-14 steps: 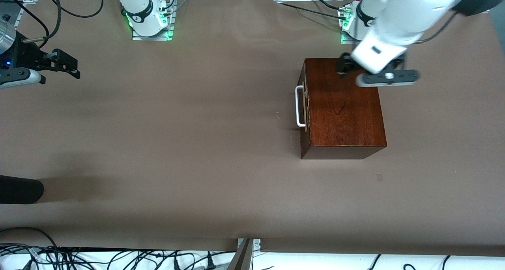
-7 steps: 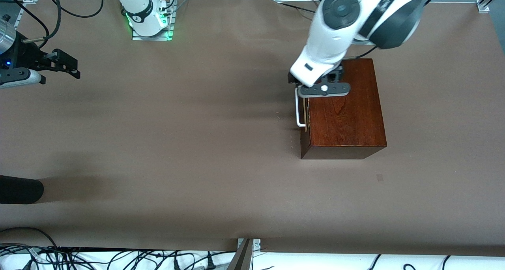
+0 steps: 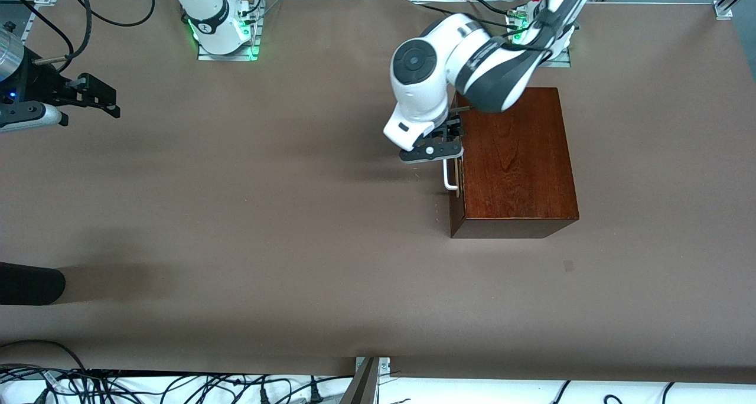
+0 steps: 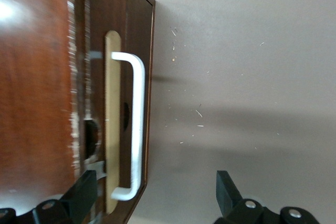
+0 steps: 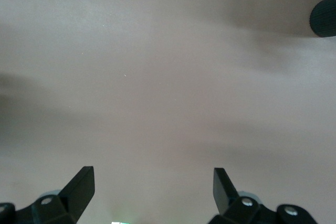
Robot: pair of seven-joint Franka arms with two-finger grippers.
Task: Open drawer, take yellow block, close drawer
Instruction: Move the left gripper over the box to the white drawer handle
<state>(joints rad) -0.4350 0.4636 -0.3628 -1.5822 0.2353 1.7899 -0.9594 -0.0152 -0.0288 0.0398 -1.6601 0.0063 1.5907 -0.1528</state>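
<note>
The dark-brown wooden box [image 3: 514,162] stands toward the left arm's end of the table. Its drawer [image 4: 118,51] is shut, and the white loop handle [image 3: 450,178] faces the right arm's end. My left gripper [image 3: 444,144] hangs low over the handle's upper end. In the left wrist view the gripper [image 4: 155,192] is open and straddles the handle [image 4: 137,124], one finger [image 4: 84,195] over the box, the other [image 4: 226,192] over the table. The yellow block is hidden. My right gripper [image 3: 100,97] waits open over bare table at the right arm's end, as its wrist view [image 5: 152,187] shows.
The table [image 3: 266,215] is covered in brown cloth. A black rounded object [image 3: 29,283] pokes in at the edge near the right arm's end, and it also shows in the right wrist view [image 5: 323,17]. Cables lie along the near edge.
The left arm has swung from over the box's top, across it and down to the handle in front of the drawer. The right arm has not moved.
</note>
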